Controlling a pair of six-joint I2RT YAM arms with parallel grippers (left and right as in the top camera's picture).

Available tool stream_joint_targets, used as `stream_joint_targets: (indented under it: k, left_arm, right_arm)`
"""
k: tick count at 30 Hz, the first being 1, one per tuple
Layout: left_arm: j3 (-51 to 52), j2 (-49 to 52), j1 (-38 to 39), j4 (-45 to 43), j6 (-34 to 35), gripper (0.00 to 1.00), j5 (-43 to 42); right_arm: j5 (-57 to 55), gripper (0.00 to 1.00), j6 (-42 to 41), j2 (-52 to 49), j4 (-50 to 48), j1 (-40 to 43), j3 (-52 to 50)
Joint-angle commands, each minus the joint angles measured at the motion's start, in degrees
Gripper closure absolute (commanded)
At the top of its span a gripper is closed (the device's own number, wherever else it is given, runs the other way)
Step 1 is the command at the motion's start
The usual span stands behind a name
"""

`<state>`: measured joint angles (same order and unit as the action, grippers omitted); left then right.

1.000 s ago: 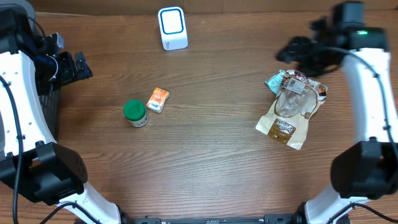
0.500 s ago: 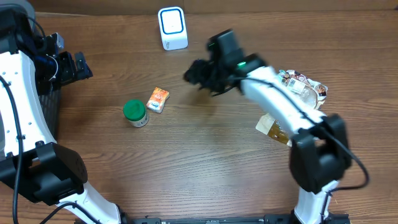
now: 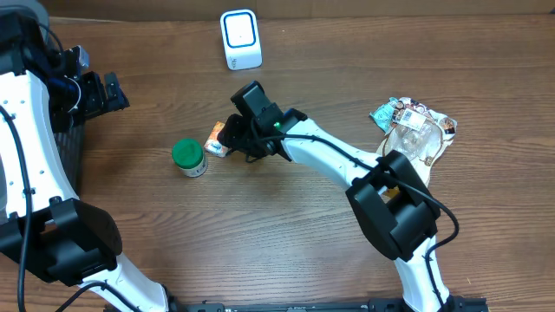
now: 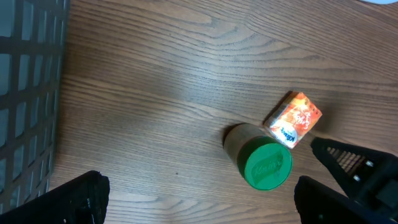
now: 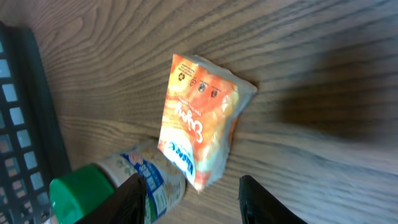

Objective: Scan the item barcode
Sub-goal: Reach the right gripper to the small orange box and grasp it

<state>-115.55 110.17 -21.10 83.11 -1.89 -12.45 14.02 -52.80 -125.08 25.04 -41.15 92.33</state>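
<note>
As seen from overhead, the right gripper (image 3: pixel 232 139) hung over the orange packet (image 3: pixel 220 138), which lay on the table (image 3: pixel 286 225) just beside the green-lidded jar (image 3: pixel 188 157), well apart from the white scanner (image 3: pixel 240 39). From the left wrist, the left gripper (image 4: pixel 199 202) stood wide and empty. From the right wrist, the right fingers (image 5: pixel 132 198) stood partly apart, the packet's end between them with a gap at either side.

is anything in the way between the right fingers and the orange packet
Nothing visible does. The orange packet lies bare on the table just ahead of the right fingers, which stand apart. The green-lidded bottle lies right beside the packet, near one finger, so it might get nudged.
</note>
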Motion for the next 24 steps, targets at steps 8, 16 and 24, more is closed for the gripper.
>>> stream_joint_targets:
  k: [8, 16, 24]
  left_arm:
    - [-0.37, -0.02, 0.13, 0.0, 0.17, 0.01, -0.7]
    - [-0.37, -0.02, 0.13, 0.0, 0.2, 0.01, -0.68]
    - [-0.37, -0.02, 0.13, 0.0, 0.2, 0.0, -0.7]
  right_arm:
    - [-2.16, 0.6, -3.39, -4.96, -3.91, -2.91, -0.5]
    - [-4.59, 0.73, -3.37, -7.74, -5.66, -3.06, -0.5]
    - [-4.61, 0.96, 1.81, -7.67, -3.39, -2.12, -0.44]
